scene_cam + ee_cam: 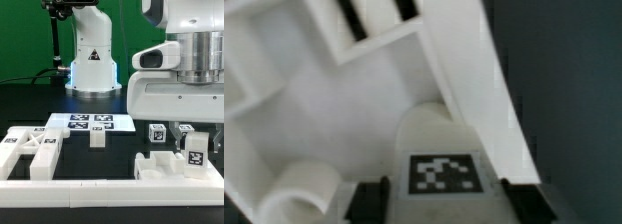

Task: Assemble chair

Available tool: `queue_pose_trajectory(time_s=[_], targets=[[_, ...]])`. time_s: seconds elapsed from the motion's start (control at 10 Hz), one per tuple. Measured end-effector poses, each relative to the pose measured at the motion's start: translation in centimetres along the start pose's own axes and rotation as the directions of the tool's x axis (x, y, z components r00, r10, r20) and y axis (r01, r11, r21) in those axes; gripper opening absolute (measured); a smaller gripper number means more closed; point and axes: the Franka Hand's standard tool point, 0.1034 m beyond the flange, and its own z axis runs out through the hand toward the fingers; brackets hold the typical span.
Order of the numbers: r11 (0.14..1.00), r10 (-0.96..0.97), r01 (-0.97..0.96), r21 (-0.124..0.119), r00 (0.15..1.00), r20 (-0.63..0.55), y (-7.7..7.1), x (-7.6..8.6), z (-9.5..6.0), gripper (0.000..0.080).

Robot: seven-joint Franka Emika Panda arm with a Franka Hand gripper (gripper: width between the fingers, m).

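Note:
My gripper (pixel 186 134) hangs low at the exterior view's right, over a white notched chair part (pixel 165 164). Its jaws are shut on a small white cube-ended leg (pixel 195 152) bearing a black-and-white tag, which stands upright on that part. In the wrist view the gripper (pixel 450 203) has its dark fingers (pixel 375 202) against both sides of the tagged leg (pixel 443 150), above a flat white panel (pixel 349 110) and a round white peg (pixel 304 190). A ladder-like white chair part (pixel 30 152) lies at the left.
The marker board (pixel 92 123) lies mid-table. A loose leg (pixel 97 138) stands just before it, and a tagged cube (pixel 157 132) stands left of my gripper. The long white L-shaped border rail (pixel 100 188) runs along the front. The arm's base (pixel 92 60) stands behind.

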Motion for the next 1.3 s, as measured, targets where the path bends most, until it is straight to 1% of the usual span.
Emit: queue_pose_trajectory(time_s=[0.1,0.2,0.3,0.4,0.6,0.7,0.8,0.9,1.0,1.1,1.2,1.3], targets=[[0.988,0.154,-0.154,0.003,0.988,0.0,-0.16,-0.08,0.05,0.0284],[0.918,0.397,-0.397,0.014,0.918,-0.001,-0.44,-0.35,0.13,0.0285],[0.843,0.538,-0.538,0.021,0.843,0.01,-0.56,-0.31,0.09,0.0285],[0.752,0.659,-0.659,0.023,0.752,0.012,-0.73,-0.31,-0.03,0.0285],[0.688,0.726,-0.726,0.022,0.688,0.012,-0.72,-0.31,0.03,0.0285],[0.699,0.715,-0.715,0.022,0.699,0.013,-0.71,-0.33,0.07,0.0377],[0.74,0.672,-0.672,0.023,0.741,0.011,-0.67,-0.3,0.07,0.0377],[0.84,0.541,-0.541,0.022,0.841,0.006,-0.33,-0.05,0.12,0.0551],[0.933,0.36,-0.36,0.025,0.933,-0.001,-0.02,0.38,0.07,0.0551],[0.986,0.168,-0.168,0.016,0.986,-0.008,-0.03,0.35,0.0,0.0632],[1.0,-0.013,0.013,0.011,1.0,-0.001,-0.23,-0.09,-0.03,0.0644],[0.998,-0.065,0.065,0.011,0.998,-0.002,-0.16,-0.02,0.02,0.0644]])
